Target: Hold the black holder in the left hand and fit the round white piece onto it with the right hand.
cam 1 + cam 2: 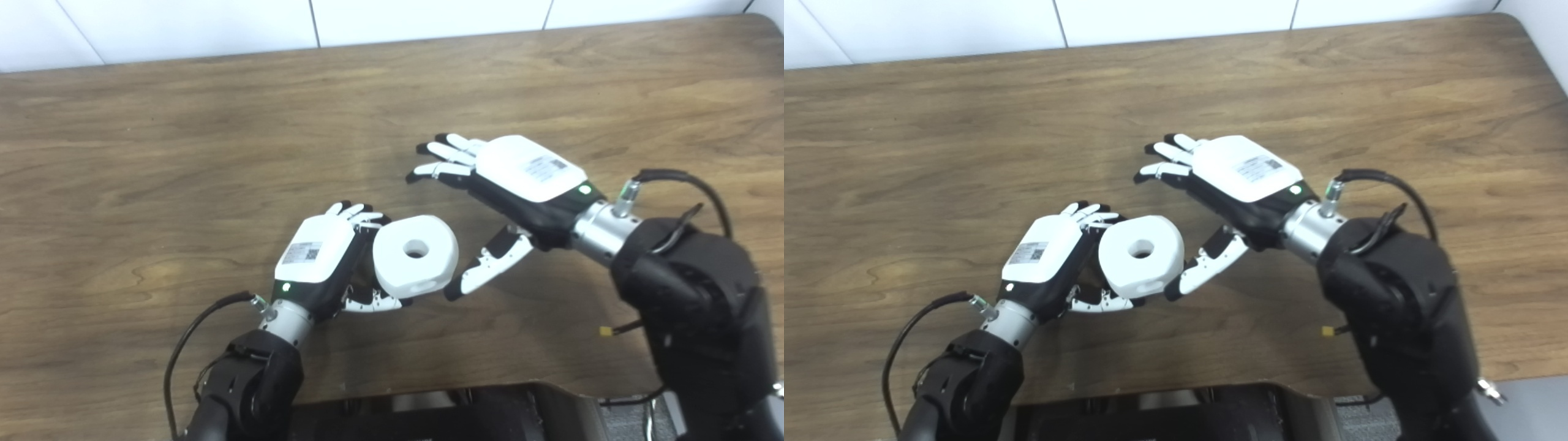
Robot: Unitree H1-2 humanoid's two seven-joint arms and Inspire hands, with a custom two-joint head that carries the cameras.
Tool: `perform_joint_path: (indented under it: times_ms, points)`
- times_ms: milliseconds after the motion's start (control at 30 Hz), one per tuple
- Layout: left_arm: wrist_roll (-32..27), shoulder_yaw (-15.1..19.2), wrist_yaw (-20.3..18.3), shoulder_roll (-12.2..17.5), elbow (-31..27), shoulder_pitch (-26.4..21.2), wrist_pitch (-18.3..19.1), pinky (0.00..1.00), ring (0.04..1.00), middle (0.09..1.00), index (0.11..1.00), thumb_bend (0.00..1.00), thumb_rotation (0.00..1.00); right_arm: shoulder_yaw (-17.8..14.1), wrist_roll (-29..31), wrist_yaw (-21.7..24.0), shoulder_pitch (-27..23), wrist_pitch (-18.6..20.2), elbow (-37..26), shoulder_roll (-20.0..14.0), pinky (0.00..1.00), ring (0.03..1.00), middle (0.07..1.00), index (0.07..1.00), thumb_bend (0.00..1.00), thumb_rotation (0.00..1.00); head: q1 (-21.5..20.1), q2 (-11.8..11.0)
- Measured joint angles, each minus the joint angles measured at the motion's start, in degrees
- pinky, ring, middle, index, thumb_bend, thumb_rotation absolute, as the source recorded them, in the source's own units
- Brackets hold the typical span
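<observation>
1. Between the two hands, a little left of the middle of the desk, sits the round white piece (416,262), a thick ring with a round hole through its centre and a small notch in its lower rim.
2. It is up off the wood, tilted so that its flat holed face looks up towards the cameras.
3. The left hand (331,263) has its fingers curled round the far-left side of the piece and its thumb (373,302) underneath the near edge, so the ring is gripped from the left.
4. A black holder cannot be made out as a separate thing (only dark shapes show behind the ring, inside the left palm), so whether the piece is seated on it cannot be told.
5. The right hand (508,190) is spread and holds nothing: its fingers (444,160) reach out flat to the upper left, above and to the right of the ring and apart from it.
6. Its thumb (490,263) points down and left, with the tip just beside the ring's right edge; contact cannot be judged.
7. Both arms come up from the bottom edge, each with a dark cable looping at the wrist.
8. The desk (184,135) is brown wood grain, with a white wall (429,18) behind its far edge.
</observation>
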Motion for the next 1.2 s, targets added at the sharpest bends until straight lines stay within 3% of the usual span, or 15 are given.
perform_joint_path:
  times_ms: [100,300,700,767,867,1033,1200]
  points:
    - [-0.1,0.1,0.1,0.0,0.0,0.0,0.0,0.96,0.905,0.806,0.488,0.52,0.06,-1.8,0.7,2.3,-0.6,0.6,-2.3,-1.6,1.0,1.0,0.991,0.892,1.0,0.53,0.1,-0.3]
    - [-0.1,0.2,0.3,0.1,0.0,0.0,-0.1,0.96,0.898,0.798,0.488,0.52,0.06,-3.7,1.6,2.4,-0.5,0.8,-2.6,-2.2,1.0,1.0,0.994,0.902,1.0,0.54,0.2,-0.2]
    - [-0.1,0.5,-0.9,0.7,0.0,-0.7,0.0,0.97,0.882,0.797,0.498,0.52,0.08,-4.7,2.4,2.6,0.0,1.6,-2.8,-2.5,1.0,1.0,0.992,0.911,1.0,0.55,0.7,-0.5]
    - [-0.1,0.6,-1.4,0.8,-0.2,-1.0,0.1,0.96,0.875,0.799,0.658,0.73,0.2,-4.8,2.4,2.6,0.1,1.7,-2.8,-2.5,1.0,1.0,0.992,0.911,1.0,0.55,0.7,-0.6]
    - [-0.6,1.3,-2.1,0.8,-0.3,-1.3,0.1,0.95,0.864,0.798,0.716,0.82,0.26,-5.0,2.5,2.6,0.2,1.7,-2.8,-2.5,1.0,1.0,0.993,0.906,1.0,0.56,0.4,-0.5]
    - [-1.3,3.0,-4.7,1.2,-1.8,-1.8,1.2,0.94,0.859,0.809,0.75,0.88,0.35,-5.8,2.9,2.2,0.4,1.8,-2.7,-2.5,1.0,1.0,0.995,0.902,1.0,0.56,0.4,-0.5]
    - [-1.2,4.7,-13.1,3.1,-6.3,-3.0,4.7,0.92,0.873,0.826,0.779,0.94,0.35,-7.1,4.1,1.7,0.4,2.4,-2.4,-2.9,1.0,1.0,0.983,0.897,1.0,0.54,0.9,-0.2]
